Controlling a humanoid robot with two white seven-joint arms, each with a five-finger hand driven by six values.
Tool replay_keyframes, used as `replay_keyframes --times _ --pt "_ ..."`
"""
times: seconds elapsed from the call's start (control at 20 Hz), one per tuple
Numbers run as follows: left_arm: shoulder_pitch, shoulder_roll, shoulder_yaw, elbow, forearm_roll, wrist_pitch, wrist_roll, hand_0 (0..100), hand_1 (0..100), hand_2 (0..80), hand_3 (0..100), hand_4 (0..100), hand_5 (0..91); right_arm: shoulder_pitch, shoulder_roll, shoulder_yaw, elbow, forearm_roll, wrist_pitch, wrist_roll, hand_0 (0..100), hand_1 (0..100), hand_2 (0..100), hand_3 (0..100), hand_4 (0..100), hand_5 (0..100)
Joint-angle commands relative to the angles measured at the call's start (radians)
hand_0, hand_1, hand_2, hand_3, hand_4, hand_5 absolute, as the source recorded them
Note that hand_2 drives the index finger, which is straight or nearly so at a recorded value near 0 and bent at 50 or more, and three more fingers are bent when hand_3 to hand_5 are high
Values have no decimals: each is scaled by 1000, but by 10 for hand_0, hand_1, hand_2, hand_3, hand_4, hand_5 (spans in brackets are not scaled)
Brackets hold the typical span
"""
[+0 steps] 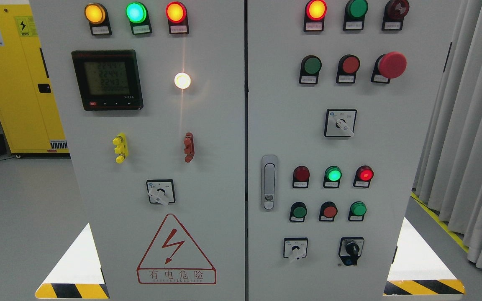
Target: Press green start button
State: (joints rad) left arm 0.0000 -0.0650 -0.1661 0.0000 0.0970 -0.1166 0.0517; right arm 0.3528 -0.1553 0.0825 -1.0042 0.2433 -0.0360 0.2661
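A grey control cabinet (224,125) fills the head view, with two door panels. The right panel carries a green push button (311,65) in its upper row, beside a red push button (350,65) and a red mushroom stop button (391,65). Lower down sit two more green push buttons (299,211) (357,208) with a red one (329,211) between them. Above those, a green lamp (333,174) is lit between two red lamps. No robot hand or arm shows in the picture.
The left panel holds a digital meter (107,79), a glowing white lamp (182,80), and a rotary switch (160,192). A door handle (269,182) sits by the centre seam. A yellow cabinet (11,75) stands at left, grey curtains (471,125) at right.
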Motion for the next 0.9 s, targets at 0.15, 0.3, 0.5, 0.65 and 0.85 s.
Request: replay_keyframes --times 0.15,0.3,0.5,0.65,0.85 --pt "-21 -38 -3 -14 -2 0 0 120 556 0 0 0 0 72 -17 60 -640 284 -31 -28 190 425 0 0 0 0" --pt "-21 -38 -3 -15 -2 -1 0 120 556 0 0 0 0 74 -12 56 -726 408 -122 -28 194 432 0 29 0 0" --pt "-23 -39 -4 -28 -2 -3 0 120 556 0 0 0 0 61 -10 45 -867 543 -188 -53 197 439 0 74 44 0" --pt "-23 -39 -4 -26 -2 -3 0 120 556 0 0 0 0 22 -12 46 -945 614 -193 -84 209 474 0 192 195 84" --pt "-23 -39 -4 -26 -2 -3 0 120 556 0 0 0 0 -32 -12 37 -1017 724 -193 -93 240 511 0 278 314 208"
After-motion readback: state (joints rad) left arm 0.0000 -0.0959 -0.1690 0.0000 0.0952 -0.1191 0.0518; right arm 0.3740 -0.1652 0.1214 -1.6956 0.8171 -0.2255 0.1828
